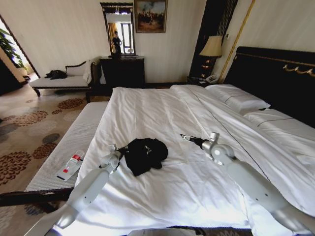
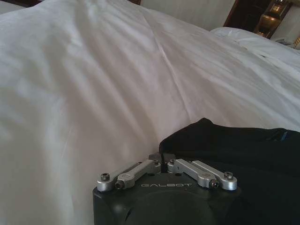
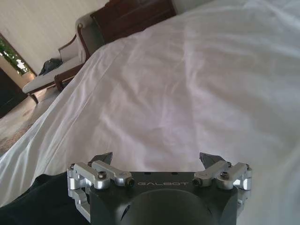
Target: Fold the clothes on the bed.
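Folding is barely being started: the crumpled black T-shirt [image 1: 144, 155] is being pinched at its edge by the clenched left gripper [image 2: 161, 158] on the bed [image 1: 162, 113], while the right gripper [image 3: 157, 161] is being held released just beside it.

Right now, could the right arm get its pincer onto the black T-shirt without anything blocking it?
Probably yes. The right pincer hangs open above the white bed, apart from the crumpled black T-shirt, with only bare sheet between them. The left pincer is shut at the shirt's far edge, out of that path.
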Motion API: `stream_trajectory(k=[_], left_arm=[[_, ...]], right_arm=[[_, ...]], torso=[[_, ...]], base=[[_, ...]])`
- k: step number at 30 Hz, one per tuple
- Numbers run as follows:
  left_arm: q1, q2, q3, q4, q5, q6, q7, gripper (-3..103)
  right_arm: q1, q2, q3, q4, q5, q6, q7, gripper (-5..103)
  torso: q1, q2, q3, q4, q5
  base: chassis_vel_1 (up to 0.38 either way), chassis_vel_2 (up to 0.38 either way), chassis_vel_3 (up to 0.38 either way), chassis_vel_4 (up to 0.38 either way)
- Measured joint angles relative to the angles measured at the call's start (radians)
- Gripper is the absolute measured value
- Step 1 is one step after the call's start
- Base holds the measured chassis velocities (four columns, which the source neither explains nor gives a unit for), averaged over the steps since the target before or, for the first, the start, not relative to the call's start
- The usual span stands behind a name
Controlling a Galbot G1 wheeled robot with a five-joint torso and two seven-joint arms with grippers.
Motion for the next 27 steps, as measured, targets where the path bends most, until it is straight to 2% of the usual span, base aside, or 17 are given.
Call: stream_trajectory(k=[2, 3, 7, 19, 22, 27], left_arm=[[0.002, 0.001, 0.001, 0.001, 0.004, -0.001, 0.0, 1], [0.002, 0.001, 0.001, 0.001, 0.004, -0.001, 0.0, 1], [0.002, -0.007, 0.004, 0.013, 0.017, -0.004, 0.003, 1], [-0.002, -0.005, 0.018, 0.008, 0.02, -0.004, -0.002, 1], [0.0, -0.002, 0.019, 0.007, 0.02, -0.004, -0.003, 1], [-0.003, -0.001, 0.02, 0.004, 0.02, -0.003, -0.011, 1]], right_arm=[[0.052, 0.048, -0.062, -0.064, 0.008, -0.01, -0.009, 100], [0.052, 0.048, -0.062, -0.064, 0.008, -0.01, -0.009, 100], [0.094, 0.124, -0.12, -0.143, -0.021, -0.012, -0.009, 100], [0.111, 0.225, -0.134, -0.235, -0.043, -0.009, -0.02, 100], [0.1, 0.289, -0.118, -0.255, -0.073, -0.012, -0.005, 100], [0.086, 0.339, -0.101, -0.264, -0.084, -0.02, 0.013, 100]], torso=[[0.0, 0.0, 0.0, -0.0002, -0.0008], [0.0, 0.0, 0.0, -0.0002, -0.0008], [0.0, 0.0, 0.0, -0.0002, -0.0006], [0.0, 0.0, 0.0, -0.0004, -0.0005], [0.0, 0.0, 0.0, -0.0004, -0.0005], [0.0, 0.0, 0.0, 0.0, -0.0005]], base=[[0.0, 0.0, 0.0, 0.0], [0.0, 0.0, 0.0, 0.0], [0.0, 0.0, 0.0, 0.0], [0.0, 0.0, 0.0, 0.0], [0.0, 0.0, 0.0, 0.0], [0.0, 0.0, 0.0, 0.0]])
